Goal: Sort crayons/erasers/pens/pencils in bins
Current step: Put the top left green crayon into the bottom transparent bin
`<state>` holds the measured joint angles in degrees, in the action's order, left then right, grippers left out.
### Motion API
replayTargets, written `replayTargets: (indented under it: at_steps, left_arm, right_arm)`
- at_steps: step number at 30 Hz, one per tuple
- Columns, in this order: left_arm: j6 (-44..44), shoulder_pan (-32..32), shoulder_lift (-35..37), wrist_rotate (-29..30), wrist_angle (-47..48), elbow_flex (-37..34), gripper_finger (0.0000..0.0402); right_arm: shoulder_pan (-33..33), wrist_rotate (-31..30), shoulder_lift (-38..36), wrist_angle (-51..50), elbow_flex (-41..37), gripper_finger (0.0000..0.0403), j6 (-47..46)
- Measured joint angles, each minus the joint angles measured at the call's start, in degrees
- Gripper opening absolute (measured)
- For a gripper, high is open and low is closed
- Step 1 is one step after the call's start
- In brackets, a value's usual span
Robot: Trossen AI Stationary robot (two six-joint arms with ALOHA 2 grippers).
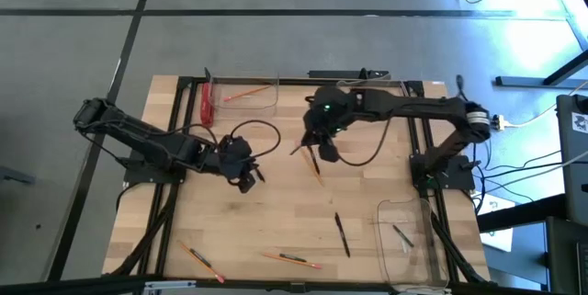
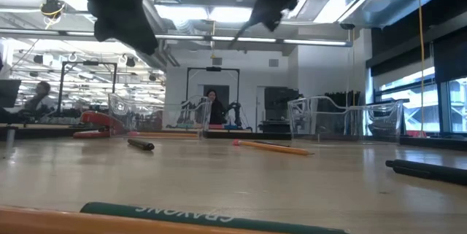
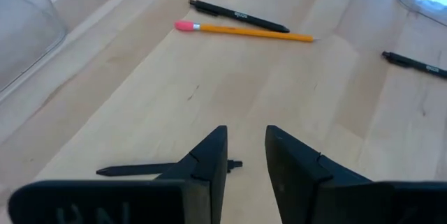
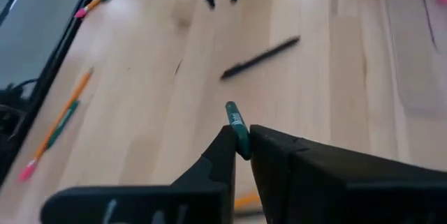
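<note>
**Green stick pinched by its tip, and a drop is on the cards**

The right gripper (image 4: 238, 133) is seen over the middle of the table, closed narrowly on a green stick (image 4: 236, 121). Only one end is caught between the pads. The rest hangs free, so the stick could be swung or levered out if the wrist is turned sharply. A fall from there would be onto open wood, just beside a pencil (image 1: 315, 168) lying under the arm. The stick could then roll away towards the loose pens and pencils near the near edge.

Which of the bins it belongs in cannot be told. One bin (image 1: 246, 96) at the far edge holds a pencil. Another bin (image 1: 409, 210) by the near right corner holds a green crayon. If the stick is released over a rim rather than inside it, it could be bounced back onto the table.

The left gripper (image 3: 246, 137) is held well above the table's left half, its fingers narrowly parted and empty. A black pen (image 3: 136, 170) lies well below the fingertips, not between the fingers. If the fingers are closed there, the pen will not be reached. The two arms are near each other at mid-table, so a crossing move could bring contact.
</note>
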<state>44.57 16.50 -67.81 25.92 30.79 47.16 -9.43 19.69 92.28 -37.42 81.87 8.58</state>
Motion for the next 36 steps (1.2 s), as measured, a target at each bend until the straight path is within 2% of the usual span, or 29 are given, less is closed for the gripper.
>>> replayTargets:
  at_steps: [5, 9, 20, 30, 36]
  left_arm:
    - [-0.11, 1.20, 0.00, 1.47, 0.04, 0.00, 0.0090]
    - [-1.82, 2.01, 0.00, 2.13, -0.53, 0.00, 0.0090]
    - [-11.96, 3.59, 0.00, 2.18, -3.55, 0.00, 0.0090]
    - [-19.50, 3.57, 0.00, 1.50, -8.53, 0.00, 0.0090]
    - [-19.84, 3.55, 0.00, 1.46, -8.59, 0.00, 0.0090]
  right_arm:
    - [1.19, -1.83, -5.52, -9.75, 0.00, 0.0031, -2.68]
    - [3.27, -1.67, -9.33, -16.18, 0.02, 0.0033, -8.53]
    - [16.60, -0.52, -13.95, -35.66, 0.07, 0.0034, -33.23]
    - [32.08, 2.16, -13.97, -40.63, 0.00, 0.0033, -60.34]
    - [39.98, 5.97, -13.95, -40.38, -4.56, 0.0034, -76.30]
